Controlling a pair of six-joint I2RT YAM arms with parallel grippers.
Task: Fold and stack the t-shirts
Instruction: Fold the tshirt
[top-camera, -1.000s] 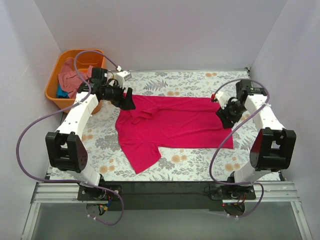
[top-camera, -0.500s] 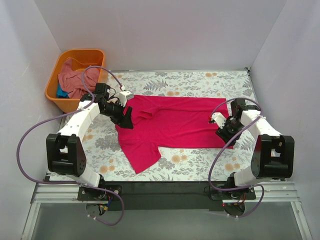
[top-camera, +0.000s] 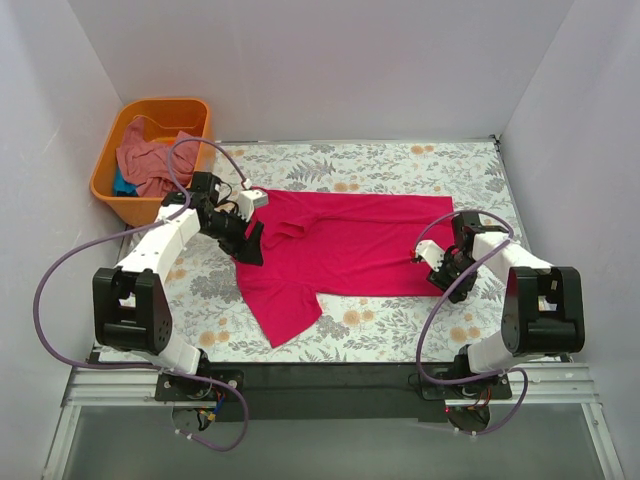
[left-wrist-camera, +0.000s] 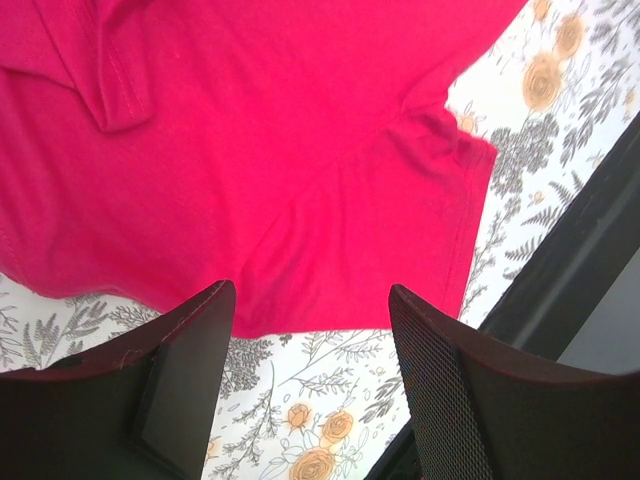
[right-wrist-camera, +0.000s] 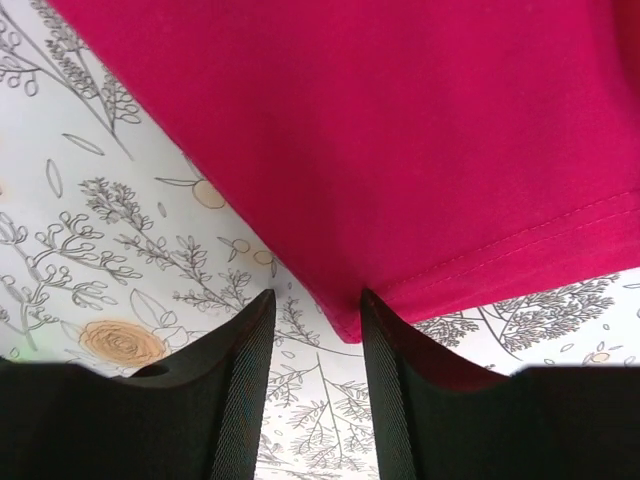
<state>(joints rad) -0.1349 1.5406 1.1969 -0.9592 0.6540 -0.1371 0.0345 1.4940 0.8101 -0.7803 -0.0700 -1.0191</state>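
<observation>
The crimson tee (top-camera: 345, 250) lies spread on the floral surface (top-camera: 400, 165), one sleeve trailing toward me. Off the far left corner sits the orange tub (top-camera: 105, 185) holding a salmon tee (top-camera: 145, 165) and a scrap of teal (top-camera: 123, 186), well apart from the work; nothing blocks either arm. My left claw (left-wrist-camera: 310, 292) hangs spread over the tee's left edge, holding nothing. My right claw (right-wrist-camera: 316, 296), jaws narrowly parted, straddles the near right hem corner. Since a second ago both claws have come nearer me, and the right has narrowed.
</observation>
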